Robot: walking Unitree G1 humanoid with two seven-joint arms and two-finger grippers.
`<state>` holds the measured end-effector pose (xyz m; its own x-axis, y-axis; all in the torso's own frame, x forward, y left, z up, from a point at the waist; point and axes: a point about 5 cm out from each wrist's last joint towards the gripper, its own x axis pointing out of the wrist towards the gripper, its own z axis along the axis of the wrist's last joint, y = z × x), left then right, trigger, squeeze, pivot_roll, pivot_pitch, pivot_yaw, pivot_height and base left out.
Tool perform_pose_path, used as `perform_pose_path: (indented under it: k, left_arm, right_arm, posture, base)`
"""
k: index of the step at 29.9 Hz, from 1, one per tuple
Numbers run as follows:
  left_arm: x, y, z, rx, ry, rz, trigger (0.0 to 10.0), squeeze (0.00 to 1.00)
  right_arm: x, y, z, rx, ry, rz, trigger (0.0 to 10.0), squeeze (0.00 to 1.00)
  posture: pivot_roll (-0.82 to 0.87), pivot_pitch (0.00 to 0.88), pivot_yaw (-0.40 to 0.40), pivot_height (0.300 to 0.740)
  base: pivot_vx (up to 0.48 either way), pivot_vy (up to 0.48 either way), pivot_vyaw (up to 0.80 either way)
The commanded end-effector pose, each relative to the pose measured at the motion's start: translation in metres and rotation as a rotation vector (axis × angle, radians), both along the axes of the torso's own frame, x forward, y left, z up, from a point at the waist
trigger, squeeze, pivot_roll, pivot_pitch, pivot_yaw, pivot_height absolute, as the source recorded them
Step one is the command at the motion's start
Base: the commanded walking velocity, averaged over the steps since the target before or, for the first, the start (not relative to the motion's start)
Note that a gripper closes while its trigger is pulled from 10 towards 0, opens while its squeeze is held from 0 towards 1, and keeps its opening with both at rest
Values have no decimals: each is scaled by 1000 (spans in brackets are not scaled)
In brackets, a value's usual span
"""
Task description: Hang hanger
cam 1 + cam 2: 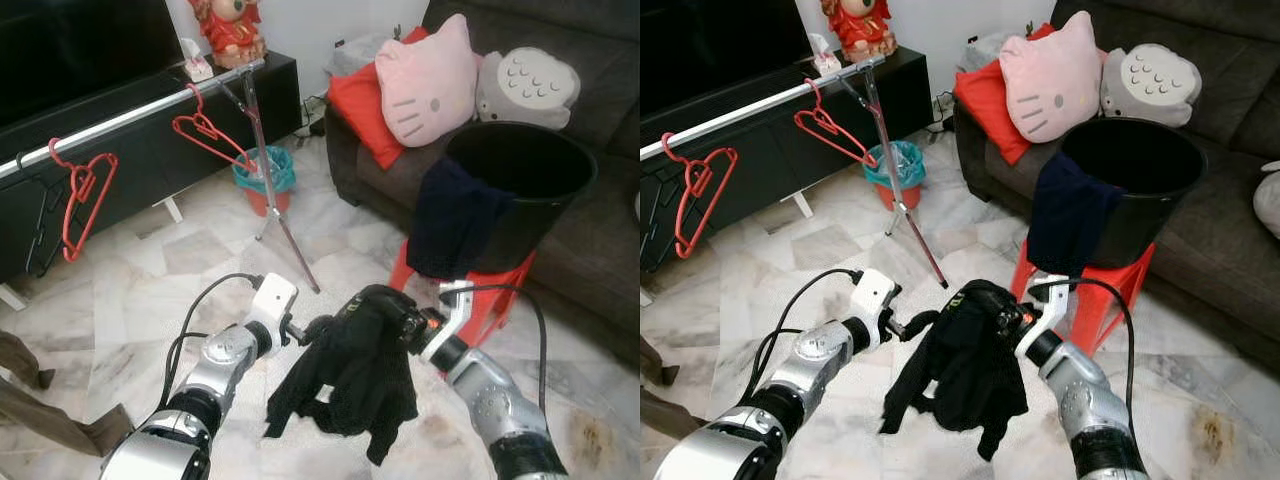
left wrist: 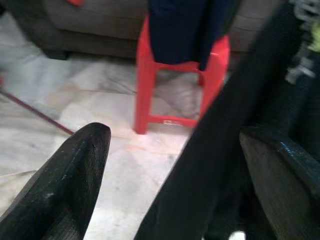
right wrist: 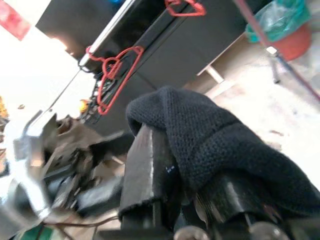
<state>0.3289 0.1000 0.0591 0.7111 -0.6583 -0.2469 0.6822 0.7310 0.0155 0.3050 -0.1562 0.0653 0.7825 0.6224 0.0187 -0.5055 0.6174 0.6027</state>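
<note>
So going from the left: the rail (image 1: 120, 118) already has a red hanger (image 1: 82, 195) and what looks like a dark one beside it, plus a second red hanger (image 1: 208, 133) further along near the stand pole (image 1: 275, 190). That rail is well away from the robot. Closer in, the left gripper (image 1: 318, 328) has its fingers spread with a strip of the black garment (image 1: 350, 385) running between them, so it isn't really pinching anything. If that side carries no weight, the cloth could sag. The right gripper (image 1: 395, 310) is wrapped in the knit fabric and I can't tell if it's spread or pressed together. I can't make out a hanger inside the bundle either. Biggest worry: the garment dangles low, so it could slip off or drag on the floor (image 1: 200, 270) on the way to the rail, or snag the pole.
</note>
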Motion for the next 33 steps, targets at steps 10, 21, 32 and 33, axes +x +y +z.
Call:
perform_pose_path:
  k: [10,21,32,33]
  left_arm:
    - [-20,13,-13,19,157,-281,10000,0]
    - [-20,7,-16,69,172,-279,10000,0]
    - [-5,7,-9,-9,127,-49,10000,0]
    - [-4,7,-8,-14,125,-29,10000,0]
  right_arm:
    - [14,-3,12,73,-20,-113,10000,0]
    - [23,4,24,146,-23,-119,10000,0]
    - [22,11,32,200,-38,-69,10000,0]
    - [21,11,33,203,-38,-64,10000,0]
  posture:
    - [-33,32,85,740]
    - [-42,22,84,740]
    - [-47,9,80,740]
    - [-47,9,80,740]
  base:
    - [0,0,0]
    - [0,0,0]
    - [0,0,0]
    - [0,0,0]
